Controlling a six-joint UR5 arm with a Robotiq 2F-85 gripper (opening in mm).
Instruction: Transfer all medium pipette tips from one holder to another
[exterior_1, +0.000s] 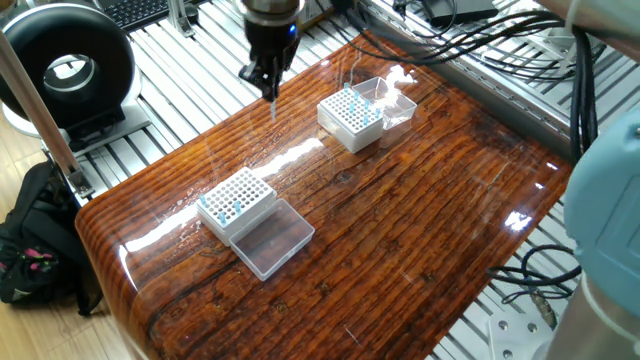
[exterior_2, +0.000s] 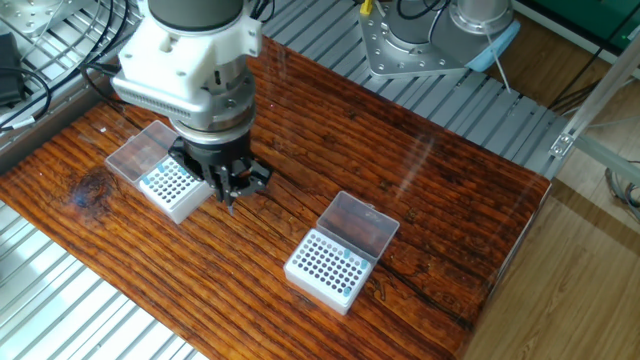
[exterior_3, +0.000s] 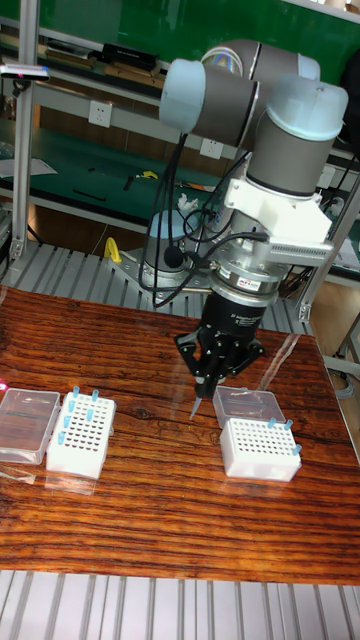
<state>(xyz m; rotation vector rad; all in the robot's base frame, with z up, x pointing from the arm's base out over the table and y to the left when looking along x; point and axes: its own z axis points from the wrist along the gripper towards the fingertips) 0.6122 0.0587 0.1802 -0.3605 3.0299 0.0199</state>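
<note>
My gripper (exterior_1: 270, 82) hangs above the table's far left edge, shut on one pale-blue medium pipette tip (exterior_1: 273, 107) that points down. In the tall fixed view the gripper (exterior_3: 207, 378) holds the tip (exterior_3: 196, 405) clear of the wood. The far white holder (exterior_1: 350, 118) with several tips stands to the gripper's right. The near holder (exterior_1: 236, 196) also holds several tips. In the other fixed view the gripper (exterior_2: 230, 188) sits just right of one holder (exterior_2: 175, 186), apart from the second holder (exterior_2: 328, 268).
Each holder has a clear lid lying open beside it (exterior_1: 272, 238) (exterior_2: 356, 226). Black cables (exterior_1: 470, 40) trail over the table's far end. A round black device (exterior_1: 70, 70) stands off the table to the left, and aluminium rails surround the wooden top.
</note>
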